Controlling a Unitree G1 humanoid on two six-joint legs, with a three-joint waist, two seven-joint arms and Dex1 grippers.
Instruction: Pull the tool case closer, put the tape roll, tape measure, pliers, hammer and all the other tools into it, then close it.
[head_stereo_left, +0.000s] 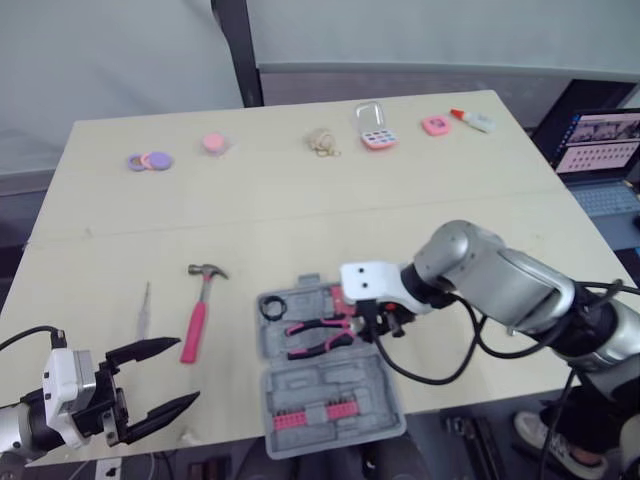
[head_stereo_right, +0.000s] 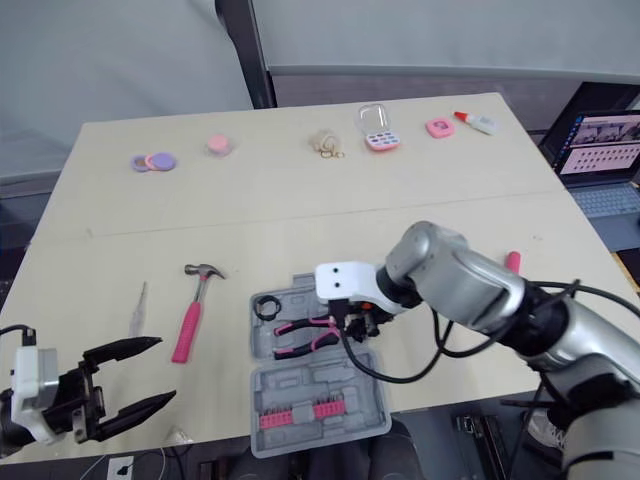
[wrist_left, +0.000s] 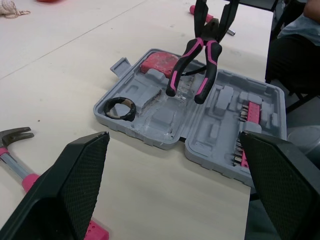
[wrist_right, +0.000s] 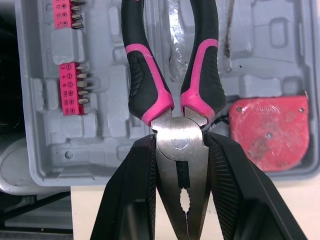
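Left wrist view: the grey plastic tool case (wrist_left: 150, 142) lies open. A black tape roll (wrist_left: 120, 108) and a red tape measure (wrist_left: 158, 62) sit in its far half, pink bit strips (head_stereo_left: 310, 412) in the near half, which juts past the beige table's (head_stereo_left: 300, 200) front edge. The right gripper (wrist_right: 181, 165) clamps the head of the pink-and-black pliers (wrist_left: 212, 65), handles hanging just above the tray. The left gripper (head_stereo_left: 183, 372), fingers spread wide, hovers at the front-left edge. The pink-handled hammer (head_stereo_left: 198, 318) lies left of the case — bare tabletop between them.

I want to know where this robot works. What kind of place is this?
Probably a robot test lab, not a home: a plain table carries an open tool case and a hammer, small items line its far edge, and a laptop sits beside it.
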